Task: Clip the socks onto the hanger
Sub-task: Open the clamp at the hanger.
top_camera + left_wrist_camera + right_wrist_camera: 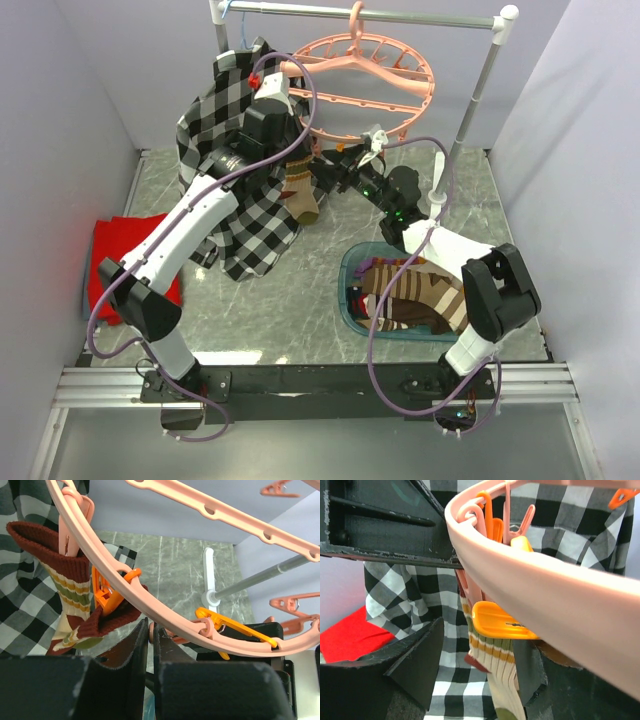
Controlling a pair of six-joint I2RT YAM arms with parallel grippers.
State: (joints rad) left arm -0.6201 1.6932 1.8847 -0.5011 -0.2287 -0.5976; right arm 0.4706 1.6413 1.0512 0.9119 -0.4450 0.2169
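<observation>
Top external: striped sock (302, 192) on hanger (400, 68).

Striped sock (70, 587) clipped on hanger (170, 620) (plaid shirt (22, 605) behind).

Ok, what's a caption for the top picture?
Left arm and right arm reach the hanger where a striped sock hangs; more socks wait in a teal basket.

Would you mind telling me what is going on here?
Socks are being clipped onto the round salmon-pink plastic hanger. One maroon-and-cream striped sock hangs clipped to it. The left hand is closed beside the ring; the right hand is open near that sock. More striped socks lie in the teal plastic tub.
</observation>
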